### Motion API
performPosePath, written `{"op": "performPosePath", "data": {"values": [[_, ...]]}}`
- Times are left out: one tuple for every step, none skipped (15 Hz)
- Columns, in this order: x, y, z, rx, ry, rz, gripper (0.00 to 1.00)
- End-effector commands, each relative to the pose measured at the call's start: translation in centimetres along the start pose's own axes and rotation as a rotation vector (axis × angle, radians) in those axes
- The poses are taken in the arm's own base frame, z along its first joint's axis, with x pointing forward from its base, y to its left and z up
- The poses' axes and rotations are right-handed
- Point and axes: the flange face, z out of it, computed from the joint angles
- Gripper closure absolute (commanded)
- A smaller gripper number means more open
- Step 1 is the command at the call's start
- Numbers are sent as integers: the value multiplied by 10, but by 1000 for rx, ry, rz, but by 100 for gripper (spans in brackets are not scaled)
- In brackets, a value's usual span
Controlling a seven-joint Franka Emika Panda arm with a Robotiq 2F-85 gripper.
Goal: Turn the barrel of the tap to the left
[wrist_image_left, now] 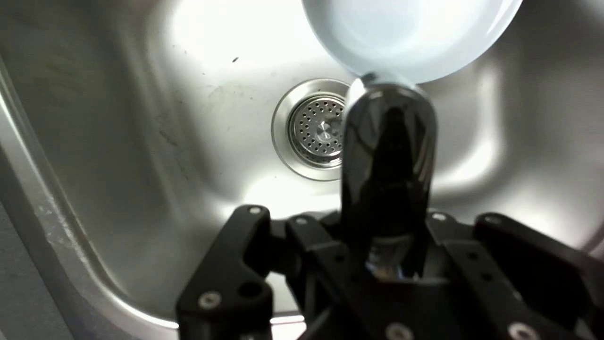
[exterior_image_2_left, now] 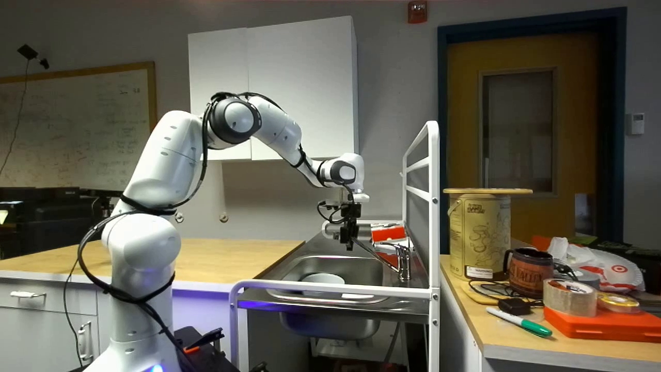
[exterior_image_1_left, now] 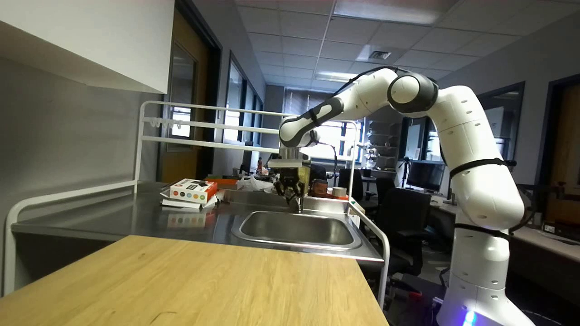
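The tap [exterior_image_2_left: 404, 264] is a small shiny metal faucet at the sink's rear edge; it is mostly covered by the gripper in an exterior view [exterior_image_1_left: 297, 205]. Its barrel [exterior_image_2_left: 376, 254], a slim metal spout pipe, slants up from the tap toward the gripper. In the wrist view the barrel [wrist_image_left: 389, 132] reaches out over the basin, its rounded end near the drain. My gripper [exterior_image_2_left: 349, 244] points down over the sink, at the barrel's raised end. In the wrist view its fingers [wrist_image_left: 384, 222] sit close on both sides of the barrel; their tips are partly hidden behind it.
The steel sink [exterior_image_1_left: 290, 243] holds a white bowl [wrist_image_left: 415, 42]. Pale rack rails [exterior_image_2_left: 434, 217] stand behind the tap and along the counter's side. Boxes [exterior_image_1_left: 192, 191] lie on the counter. A wooden table [exterior_image_1_left: 235, 276] adjoins it. A mug [exterior_image_2_left: 529, 271] and tape [exterior_image_2_left: 569, 297] stand beyond the rack.
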Motion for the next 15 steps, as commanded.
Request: {"op": "performPosePath", "data": {"values": [[-4, -31, -8, -37, 9, 12, 95], [-4, -36, -9, -43, 9, 11, 95], [-5, -40, -11, -48, 8, 9, 95], [-5, -44, -12, -52, 7, 8, 95], [-4, -47, -14, -56, 7, 9, 96], [-4, -50, -15, -59, 5, 9, 95], [-3, -52, -16, -63, 4, 12, 95], [-2, -53, -16, -67, 2, 14, 95], [-1, -55, -17, -69, 2, 17, 95], [-1, -56, -17, -72, 0, 20, 90], [0, -57, -17, -75, 0, 22, 70], [0, -57, -18, -76, -2, 23, 65], [1, -58, -18, -76, -4, 24, 65], [1, -58, -19, -77, -4, 24, 59], [1, -58, -21, -76, -5, 24, 52]]}}
